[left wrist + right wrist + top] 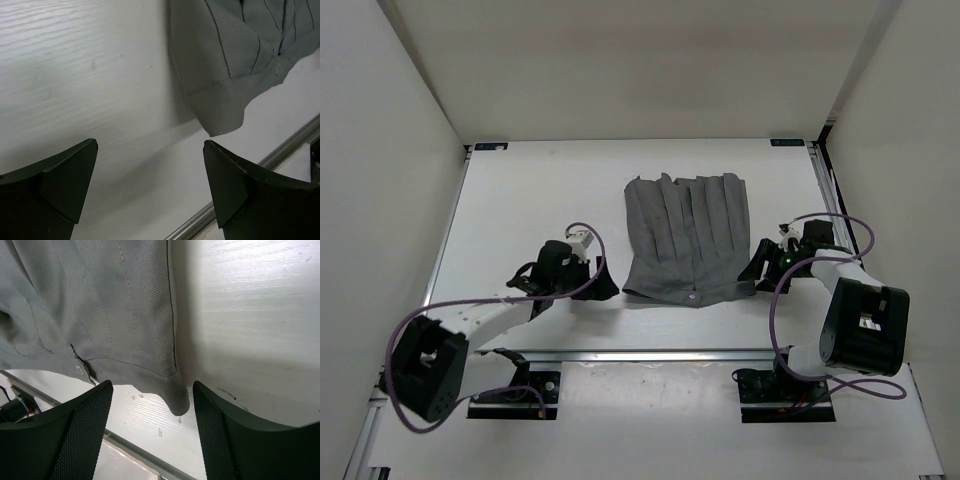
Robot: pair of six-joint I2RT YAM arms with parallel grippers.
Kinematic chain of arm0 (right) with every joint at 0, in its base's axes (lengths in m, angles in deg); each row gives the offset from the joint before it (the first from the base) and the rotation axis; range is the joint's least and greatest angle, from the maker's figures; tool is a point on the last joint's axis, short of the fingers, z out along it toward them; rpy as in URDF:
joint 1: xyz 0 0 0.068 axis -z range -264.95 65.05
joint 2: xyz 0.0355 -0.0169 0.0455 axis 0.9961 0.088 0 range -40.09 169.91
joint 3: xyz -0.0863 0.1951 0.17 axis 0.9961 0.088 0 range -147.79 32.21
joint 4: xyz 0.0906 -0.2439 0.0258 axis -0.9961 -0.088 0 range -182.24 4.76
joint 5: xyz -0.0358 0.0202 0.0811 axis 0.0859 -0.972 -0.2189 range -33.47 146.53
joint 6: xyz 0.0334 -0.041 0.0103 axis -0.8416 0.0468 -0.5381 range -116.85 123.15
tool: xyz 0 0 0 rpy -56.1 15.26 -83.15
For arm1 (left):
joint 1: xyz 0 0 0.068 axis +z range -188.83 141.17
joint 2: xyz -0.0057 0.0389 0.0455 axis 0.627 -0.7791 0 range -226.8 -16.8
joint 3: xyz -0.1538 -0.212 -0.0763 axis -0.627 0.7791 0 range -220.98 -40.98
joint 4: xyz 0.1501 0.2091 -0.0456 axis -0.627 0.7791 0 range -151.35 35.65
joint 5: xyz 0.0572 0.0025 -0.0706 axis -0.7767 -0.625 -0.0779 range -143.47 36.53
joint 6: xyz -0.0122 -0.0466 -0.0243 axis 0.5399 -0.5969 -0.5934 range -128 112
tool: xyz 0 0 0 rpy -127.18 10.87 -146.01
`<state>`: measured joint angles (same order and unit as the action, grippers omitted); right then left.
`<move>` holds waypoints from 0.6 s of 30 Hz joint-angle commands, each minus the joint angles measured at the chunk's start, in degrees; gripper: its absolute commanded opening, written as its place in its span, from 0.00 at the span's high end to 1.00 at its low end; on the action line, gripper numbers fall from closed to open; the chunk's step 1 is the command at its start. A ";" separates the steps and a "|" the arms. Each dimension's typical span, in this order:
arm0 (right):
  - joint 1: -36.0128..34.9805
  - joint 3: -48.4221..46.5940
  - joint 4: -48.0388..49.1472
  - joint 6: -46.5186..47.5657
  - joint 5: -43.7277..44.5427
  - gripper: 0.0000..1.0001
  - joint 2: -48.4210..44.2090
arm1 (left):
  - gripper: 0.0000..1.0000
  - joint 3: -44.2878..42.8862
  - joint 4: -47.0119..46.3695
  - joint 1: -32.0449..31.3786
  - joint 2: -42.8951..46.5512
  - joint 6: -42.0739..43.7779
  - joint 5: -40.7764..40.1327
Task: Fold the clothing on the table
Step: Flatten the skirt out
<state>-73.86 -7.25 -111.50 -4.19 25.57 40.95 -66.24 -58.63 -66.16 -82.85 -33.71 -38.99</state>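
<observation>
The grey clothing point(685, 240) lies flat on the white table point(540, 200), spread out unfolded, with its pleats running from far edge to near edge, near the middle. My left gripper point(605, 285) sits just off its near-left corner and is open; in the left wrist view the clothing point(225, 60) ends in a corner right above one fingertip, with only bare table between the fingers of that gripper point(150, 170). My right gripper point(752, 275) is open at the near-right corner. In the right wrist view the clothing point(100, 305) dips a corner between the spread fingers of this gripper point(152, 405), unclamped.
A silver rail point(650, 354) runs along the table's near edge, close behind both grippers, and shows as the rail point(280, 155) and the rail point(140, 450) in the wrist views. Pale walls enclose the left, right and far sides. Purple cables loop off both arms.
</observation>
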 commanded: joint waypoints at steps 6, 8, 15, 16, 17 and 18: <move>-1.51 0.35 2.00 1.97 1.25 0.29 -1.14 | 0.04 -8.58 -9.48 1.75 -9.10 -2.41 13.10; -1.34 0.96 1.83 2.06 1.77 0.29 -1.14 | 0.05 -8.84 -10.72 2.19 -10.07 -3.81 14.52; -0.46 2.28 2.44 1.53 1.25 0.30 -1.76 | 0.04 -10.08 -14.06 0.18 -12.79 -5.49 16.28; -0.20 2.55 2.44 1.45 1.08 0.30 -1.84 | 0.04 -9.99 -13.71 -0.35 -13.23 -5.14 16.37; -0.28 2.90 2.53 1.27 0.99 0.30 -2.19 | 0.04 -10.16 -14.14 -0.79 -13.85 -4.96 16.37; -0.63 2.64 2.79 1.44 1.16 0.30 -2.11 | 0.04 -10.34 -13.80 -1.14 -14.72 -4.96 16.72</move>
<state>-74.43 -5.02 -110.23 -3.29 26.64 40.60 -74.72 -70.61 -66.14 -96.55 -38.54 -24.72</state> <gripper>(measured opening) 0.702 0.960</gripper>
